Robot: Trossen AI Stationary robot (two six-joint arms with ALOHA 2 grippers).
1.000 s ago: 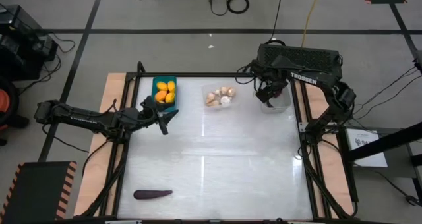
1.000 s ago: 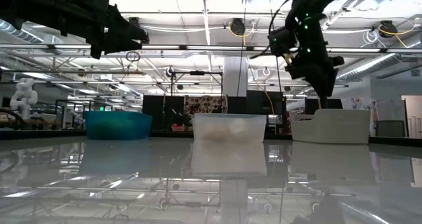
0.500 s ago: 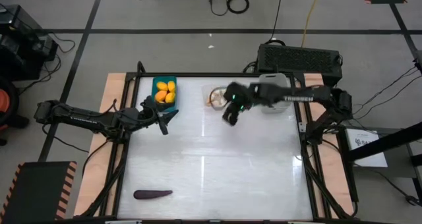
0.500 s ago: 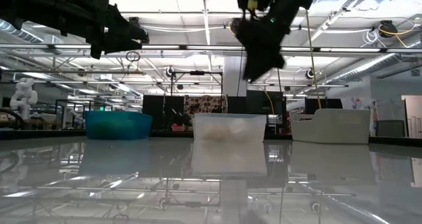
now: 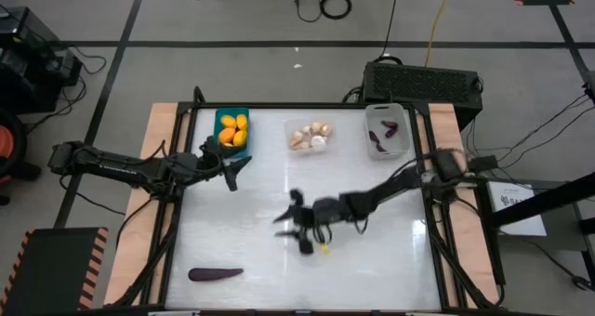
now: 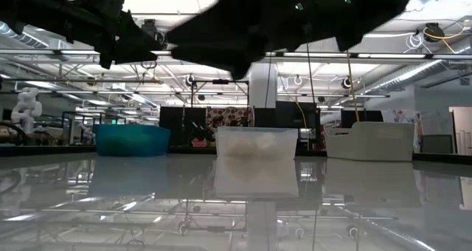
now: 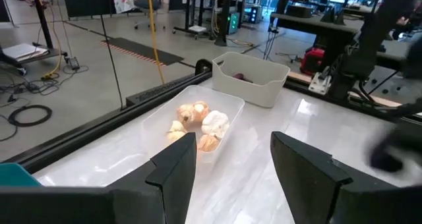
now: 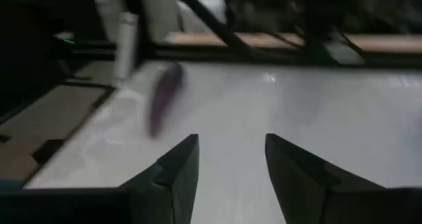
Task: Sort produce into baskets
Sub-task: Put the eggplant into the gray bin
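A long dark purple eggplant piece (image 5: 216,274) lies flat on the table at the near left; it also shows in the right wrist view (image 8: 163,95). My right gripper (image 5: 290,230) is open and empty over the table's middle, short of the eggplant, as its wrist view (image 8: 231,165) shows. My left gripper (image 5: 240,170) is open and empty beside the teal basket (image 5: 232,128), which holds yellow-orange ovals. The clear tray (image 5: 310,137) holds garlic bulbs (image 7: 198,122). The white-grey basket (image 5: 386,130) holds small purple pieces.
The three baskets stand in a row along the table's far edge. A black box (image 5: 423,82) sits behind the far right corner. Bare white table (image 5: 372,269) lies between the baskets and the near edge.
My right gripper has swung from over the white-grey basket at the far right, past the clear tray, toward the table's near left and the long eggplant. The small purple pieces now show uncovered in the white-grey basket.
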